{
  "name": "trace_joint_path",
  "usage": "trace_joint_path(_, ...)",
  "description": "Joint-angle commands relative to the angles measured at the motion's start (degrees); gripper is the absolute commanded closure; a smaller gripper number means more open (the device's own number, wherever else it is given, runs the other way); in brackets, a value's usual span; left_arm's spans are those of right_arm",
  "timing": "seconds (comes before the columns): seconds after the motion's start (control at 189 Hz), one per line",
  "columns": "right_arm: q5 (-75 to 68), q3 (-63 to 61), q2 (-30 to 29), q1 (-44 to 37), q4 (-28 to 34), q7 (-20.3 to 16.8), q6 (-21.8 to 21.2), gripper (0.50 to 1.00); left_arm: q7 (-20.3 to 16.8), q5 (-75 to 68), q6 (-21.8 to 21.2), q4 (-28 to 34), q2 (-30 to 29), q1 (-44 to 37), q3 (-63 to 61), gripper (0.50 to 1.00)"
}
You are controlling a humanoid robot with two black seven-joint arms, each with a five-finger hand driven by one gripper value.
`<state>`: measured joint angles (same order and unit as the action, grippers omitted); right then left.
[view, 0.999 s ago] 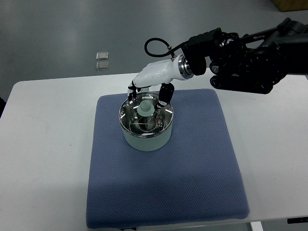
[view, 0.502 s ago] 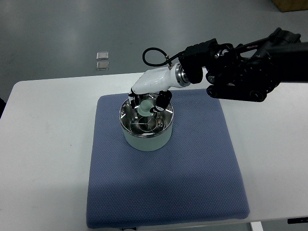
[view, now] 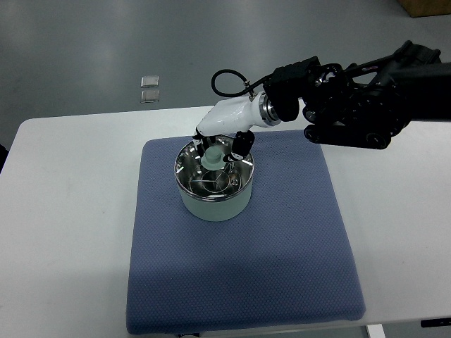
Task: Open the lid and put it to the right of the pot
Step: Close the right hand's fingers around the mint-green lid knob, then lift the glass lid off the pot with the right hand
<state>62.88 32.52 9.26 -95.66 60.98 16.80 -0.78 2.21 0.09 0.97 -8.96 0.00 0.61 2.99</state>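
A pale green pot (view: 215, 204) stands on the blue mat (view: 282, 253), left of its middle toward the back. Its glass lid (view: 211, 179) with a metal rim lies on the pot, with a pale green knob (view: 212, 157) on top. My right hand (view: 220, 146), white with black fingers, reaches in from the right on a black arm (view: 352, 105). Its fingers (view: 242, 143) are curled around the knob from both sides. The lid still looks seated on the pot. The left arm is not in view.
The mat lies on a white table (view: 63, 211). The mat's surface to the right of the pot (view: 296, 190) is bare. Two small square tiles (view: 149, 89) lie on the grey floor behind the table. A cardboard box corner (view: 426, 5) shows at the top right.
My right hand moved left and down onto the lid's knob and its fingers closed around it. In the last half second it barely shifted. The pot stayed put.
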Motion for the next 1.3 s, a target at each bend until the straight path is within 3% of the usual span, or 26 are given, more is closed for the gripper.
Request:
trace_joint_path(0.0,0.0,0.0,0.1,-0.1,0.0,0.2,0.0,0.838,0.0,0.0,0.0,0.0,0.0,0.0,0.0,0.500)
trace_joint_path(0.925,-0.2,-0.4,-1.4,0.0,0.1,-0.1,-0.1,0.883,0.0,0.0,0.0,0.0,0.0,0.0,0.0,0.500)
trace_joint_path(1.157,-0.2,-0.7,-1.4,0.0,0.0,-0.1,-0.1,0.920,0.0,0.0,0.0,0.0,0.0,0.0,0.0,0.500)
trace_joint_path(1.183,-0.3,-0.7,-1.4,0.0,0.0,-0.1,-0.1,0.948,0.0,0.0,0.0,0.0,0.0,0.0,0.0,0.500)
trace_joint_path(1.294,-0.3,-0.7,-1.4,0.0,0.0,-0.1,-0.1,0.969,0.0,0.0,0.1,0.0,0.0,0.0,0.0,0.500)
